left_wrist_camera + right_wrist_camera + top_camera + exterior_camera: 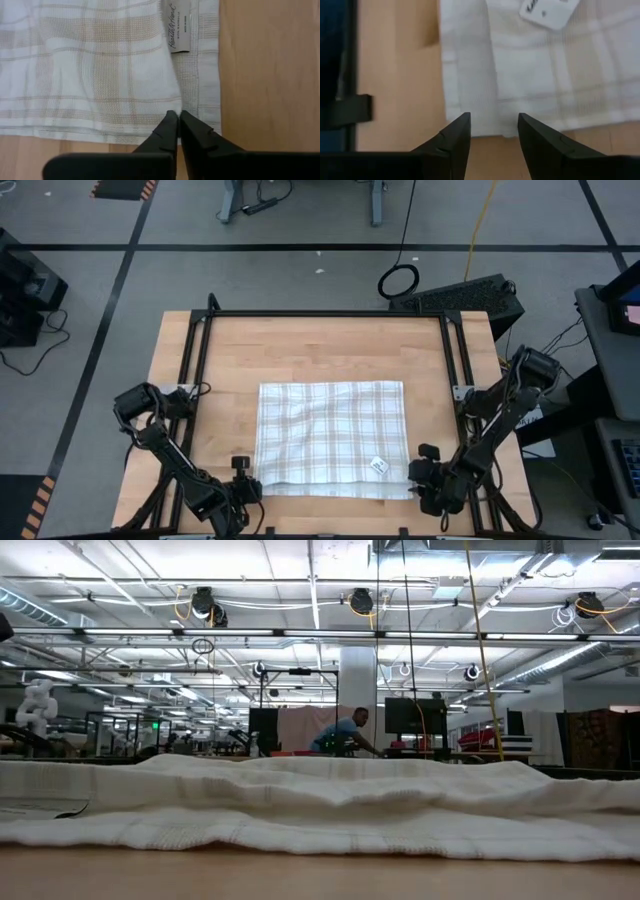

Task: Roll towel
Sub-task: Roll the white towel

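We have a gripper at each near corner of the towel (332,438).

Towel flat mid-table, long axis 9-to-3; left gripper (178,119) pinched closed at its 7 o'clock hem, right gripper (493,124) parted, empty, at 5.

Low view: both arms out of sight, towel (320,810) cut by both side edges. Right wrist view: tag (547,12) cut off, print blurred. Person (345,732) in bkgd too small.
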Action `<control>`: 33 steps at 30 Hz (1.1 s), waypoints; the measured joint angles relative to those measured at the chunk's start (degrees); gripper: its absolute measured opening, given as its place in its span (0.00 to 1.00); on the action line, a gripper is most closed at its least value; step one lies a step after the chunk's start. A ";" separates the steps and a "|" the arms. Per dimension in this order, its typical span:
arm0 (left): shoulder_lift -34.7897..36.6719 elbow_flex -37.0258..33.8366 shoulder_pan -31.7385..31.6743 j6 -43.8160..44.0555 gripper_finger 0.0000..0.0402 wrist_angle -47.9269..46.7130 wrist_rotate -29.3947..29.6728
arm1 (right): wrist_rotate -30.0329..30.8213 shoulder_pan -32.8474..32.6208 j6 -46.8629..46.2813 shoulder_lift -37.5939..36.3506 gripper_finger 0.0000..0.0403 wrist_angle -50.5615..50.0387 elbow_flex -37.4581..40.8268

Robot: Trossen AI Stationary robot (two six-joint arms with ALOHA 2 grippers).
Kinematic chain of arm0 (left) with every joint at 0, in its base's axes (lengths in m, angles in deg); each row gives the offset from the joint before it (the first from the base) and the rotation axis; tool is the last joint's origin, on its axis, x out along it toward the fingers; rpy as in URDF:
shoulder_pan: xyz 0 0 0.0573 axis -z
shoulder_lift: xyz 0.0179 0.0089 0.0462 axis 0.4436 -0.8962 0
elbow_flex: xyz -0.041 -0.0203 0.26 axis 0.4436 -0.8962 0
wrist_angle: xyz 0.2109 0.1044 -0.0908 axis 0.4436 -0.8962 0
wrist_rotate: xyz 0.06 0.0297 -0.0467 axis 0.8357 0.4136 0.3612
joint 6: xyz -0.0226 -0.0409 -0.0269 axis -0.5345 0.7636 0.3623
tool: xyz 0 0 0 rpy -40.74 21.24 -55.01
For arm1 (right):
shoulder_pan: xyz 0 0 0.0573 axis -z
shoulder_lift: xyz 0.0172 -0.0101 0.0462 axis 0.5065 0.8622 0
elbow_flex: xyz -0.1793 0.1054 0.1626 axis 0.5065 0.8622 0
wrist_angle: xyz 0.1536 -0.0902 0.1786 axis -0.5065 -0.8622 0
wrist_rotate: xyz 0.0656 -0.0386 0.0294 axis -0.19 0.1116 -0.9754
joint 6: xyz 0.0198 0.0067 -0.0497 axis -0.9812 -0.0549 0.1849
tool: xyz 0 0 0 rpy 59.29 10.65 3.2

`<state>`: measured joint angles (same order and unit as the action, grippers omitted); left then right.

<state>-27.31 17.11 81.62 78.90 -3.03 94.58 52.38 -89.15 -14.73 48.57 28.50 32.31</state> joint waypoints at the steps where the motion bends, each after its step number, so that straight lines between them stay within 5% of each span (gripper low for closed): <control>1: 0.00 0.00 0.00 0.00 0.04 0.06 0.00 | 0.03 -0.06 -0.39 0.65 0.38 0.00 -0.01; 6: 0.00 0.00 0.00 1.09 0.05 0.07 0.00 | 0.79 -0.06 -1.27 1.58 0.31 -0.79 -0.03; 14: 0.00 0.00 0.00 2.75 0.05 0.07 -0.02 | -0.01 -0.06 0.21 1.33 0.02 -1.28 -0.03; 33: 0.00 0.00 0.00 4.27 0.05 0.07 -0.07 | -1.77 -0.04 -3.46 -6.18 0.01 -1.46 -0.01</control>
<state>-27.31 17.11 81.62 83.17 -2.95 94.51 50.61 -89.20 -18.18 42.39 27.04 32.30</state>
